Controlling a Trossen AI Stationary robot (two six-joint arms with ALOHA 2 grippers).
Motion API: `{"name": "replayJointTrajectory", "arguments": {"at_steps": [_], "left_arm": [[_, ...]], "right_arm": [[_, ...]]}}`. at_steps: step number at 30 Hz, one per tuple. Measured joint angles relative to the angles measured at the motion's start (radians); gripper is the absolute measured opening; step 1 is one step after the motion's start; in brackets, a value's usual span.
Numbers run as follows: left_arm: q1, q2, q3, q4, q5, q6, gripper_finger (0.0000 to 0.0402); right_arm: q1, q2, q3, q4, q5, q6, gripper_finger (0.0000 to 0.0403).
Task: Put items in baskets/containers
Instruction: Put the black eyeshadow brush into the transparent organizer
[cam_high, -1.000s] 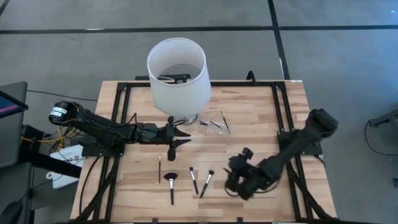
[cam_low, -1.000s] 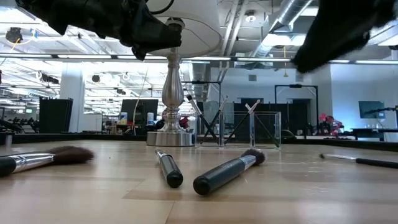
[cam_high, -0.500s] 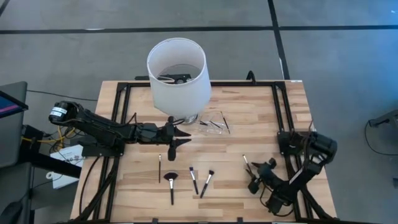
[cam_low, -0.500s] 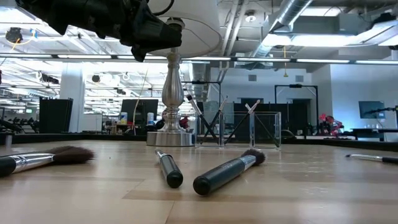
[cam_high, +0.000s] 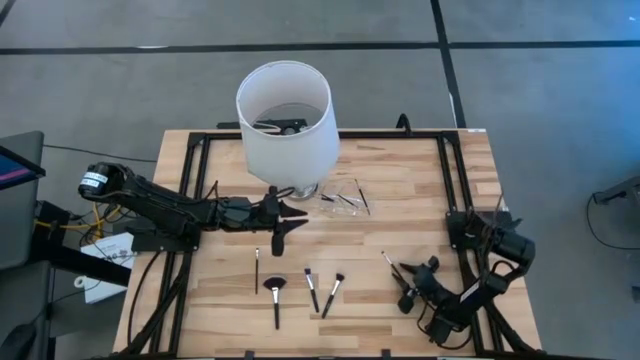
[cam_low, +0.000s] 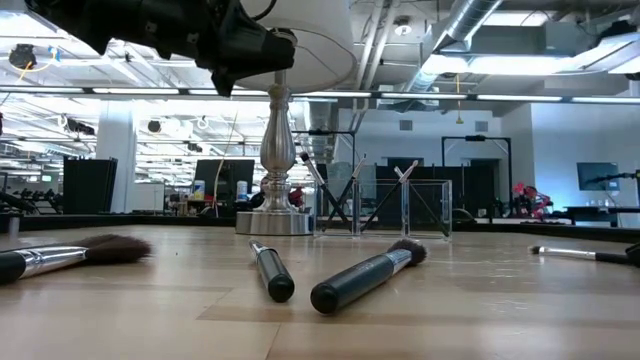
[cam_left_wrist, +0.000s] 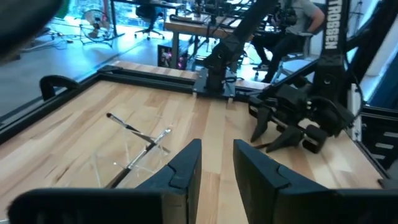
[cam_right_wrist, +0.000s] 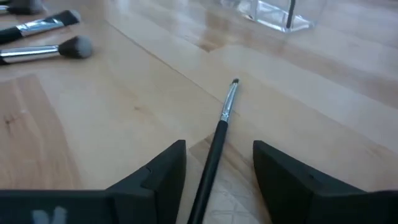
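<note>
Since a second ago the right arm has come down over the right side of the surface (cam_high: 420, 190), and its gripper (cam_high: 408, 287) now sits low there, jaws parted around a thin brush (cam_right_wrist: 217, 134) that lies flat between them; the pictures do not show the fingers touching it. That brush (cam_high: 390, 264) lies well to the right of the clear tray (cam_high: 345, 198), its small tip pointing toward the tray.

Left of it, four more brushes lie loose on the wood: a slim one (cam_high: 257, 268), the fan-headed one (cam_high: 275, 297), and two short ones (cam_high: 312, 290) (cam_high: 332, 294) side by side. All are on the near side of the tray. A few brushes already lean inside the tray (cam_low: 385, 205), crossed against its walls.

Just left of the tray stands a lamp with a white shade (cam_high: 284, 120). Beside its base hangs the left gripper (cam_high: 283, 216), jaws open a little and empty, above the surface.
</note>
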Motion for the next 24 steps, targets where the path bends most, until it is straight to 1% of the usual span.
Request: {"name": "replayJointTrajectory", "arguments": {"at_steps": [6, 9, 12, 14, 16, 17, 21, 23, 24], "left_arm": [[0.0, 0.0, 0.0, 0.0, -0.028, 0.0, 0.009], [0.0, 0.0, 0.0, 0.0, -0.028, 0.0, 0.009], [0.0, 0.0, 0.0, 0.005, -0.028, 0.0, 0.009], [0.0, 0.0, 0.0, 0.006, -0.024, -0.005, 0.009], [0.0, 0.0, 0.0, 0.01, 0.018, -0.036, 0.009], [0.0, 0.003, 0.0, 0.015, 0.051, -0.057, 0.009], [-0.01, 0.087, -0.001, 0.103, 0.192, -0.135, 0.009], [-0.024, 0.169, 0.0, 0.206, 0.233, -0.165, 0.009], [-0.034, 0.212, -0.001, 0.243, 0.235, -0.187, 0.009]], "right_arm": [[-0.003, -0.002, -0.002, 0.013, 0.013, -0.023, 0.0148], [-0.004, -0.002, -0.025, 0.061, 0.035, -0.042, 0.0127], [-0.005, -0.003, -0.048, 0.108, 0.056, -0.059, 0.0092], [-0.008, -0.003, -0.053, 0.112, 0.058, -0.056, 0.0057], [-0.018, -0.01, -0.053, 0.129, 0.043, -0.039, 0.0022], [-0.028, -0.011, -0.048, 0.141, 0.036, -0.04, 0.0015], [-0.064, -0.034, -0.051, 0.141, 0.046, -0.058, 0.0021], [-0.082, -0.057, -0.052, 0.14, 0.05, -0.092, 0.0014], [-0.093, -0.068, -0.053, 0.14, 0.047, -0.117, 0.0009]]}}
